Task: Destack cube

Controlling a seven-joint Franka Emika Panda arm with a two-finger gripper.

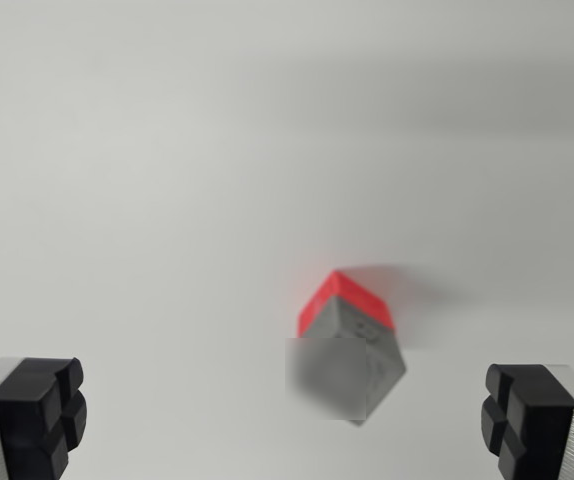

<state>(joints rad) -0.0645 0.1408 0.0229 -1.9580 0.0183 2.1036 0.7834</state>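
Two black fingertip pads frame the bottom of my wrist view, one [37, 415] in the lower corner on the wrist view's left and the other in the lower corner on the wrist view's right, each on a grey ribbed finger body. I read the gripper [285, 420] as released: the jaws stand wide apart with nothing between them, and neither pad touches anything.

Just beyond the pads, slightly toward the wrist view's right of the midline, sits the stack. The grey cube [352, 365] is on top, turned so that one corner points toward my camera. Its nearest face looks blurred, so I cannot read any surface detail there, though a few small dark marks show on its upper side. Under it and showing behind it is the red cube [342, 295], of which I see only a strip of red along the far edges. The two cubes are touching, the grey one resting on the red one.

The white bench [167, 150] carries the stack. A soft shadow falls from the cubes toward the wrist view's right. None of the bench's edges or corners is in view.
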